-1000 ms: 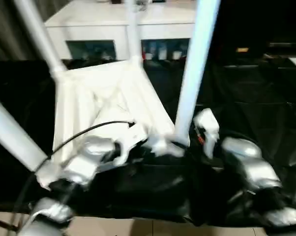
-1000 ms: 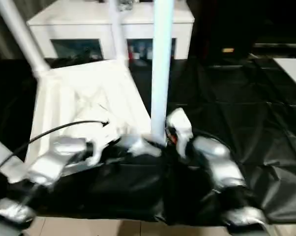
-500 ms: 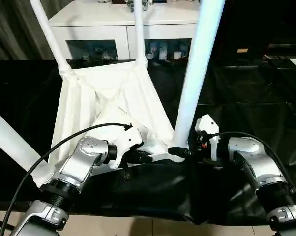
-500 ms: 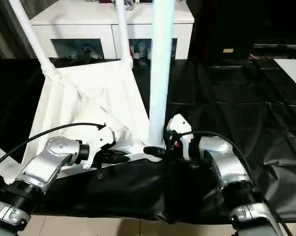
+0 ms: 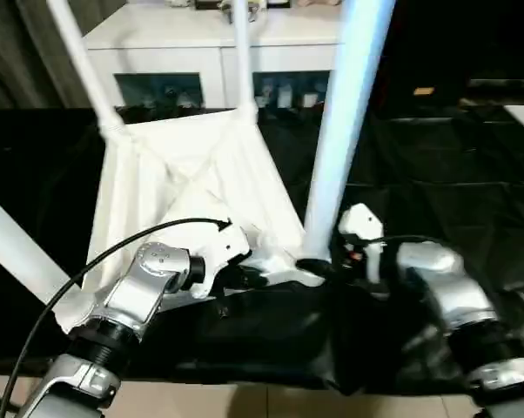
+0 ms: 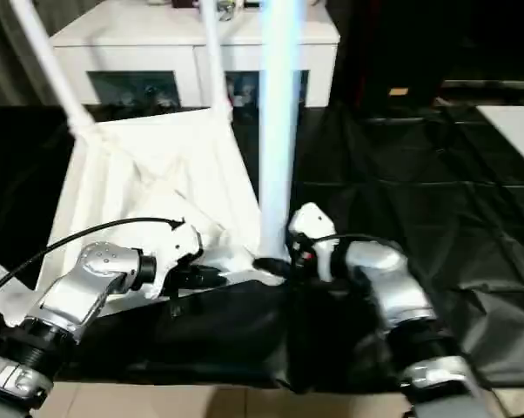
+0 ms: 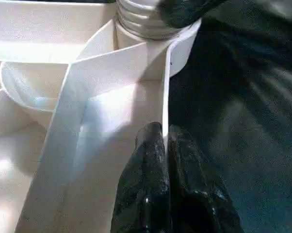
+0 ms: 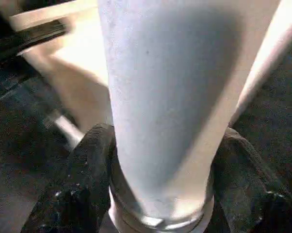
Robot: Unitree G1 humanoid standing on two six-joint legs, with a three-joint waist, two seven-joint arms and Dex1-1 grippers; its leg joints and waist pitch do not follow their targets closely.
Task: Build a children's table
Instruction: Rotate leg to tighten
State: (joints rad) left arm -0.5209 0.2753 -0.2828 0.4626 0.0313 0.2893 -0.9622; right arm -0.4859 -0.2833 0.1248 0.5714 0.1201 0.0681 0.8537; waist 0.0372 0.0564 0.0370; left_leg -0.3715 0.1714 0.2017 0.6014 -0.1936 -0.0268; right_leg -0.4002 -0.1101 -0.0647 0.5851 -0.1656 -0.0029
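Observation:
The children's table lies upside down on the black cloth, its ribbed white top (image 5: 192,174) facing up. Legs stand in its corner sockets: a far left leg (image 5: 79,61), a far right leg (image 5: 241,52), a near left leg (image 5: 14,252) and a thick near right leg (image 5: 340,131). My left gripper (image 5: 253,277) is shut on the top's thin rim (image 7: 164,97) just beside the near right socket. My right gripper (image 5: 319,266) sits at that leg's base, with its black fingers (image 8: 88,170) pressed against both sides of the leg (image 8: 160,97).
A white cabinet (image 5: 201,43) with dark glass doors stands behind the cloth. Black cloth (image 5: 436,174) covers the surface to the right. A flat white board (image 6: 514,122) shows at the far right edge. A black cable (image 5: 114,252) loops over my left forearm.
The camera has shaken and shifted. My right gripper's fingers have closed in on the base of the near right leg. The left gripper keeps its hold on the rim.

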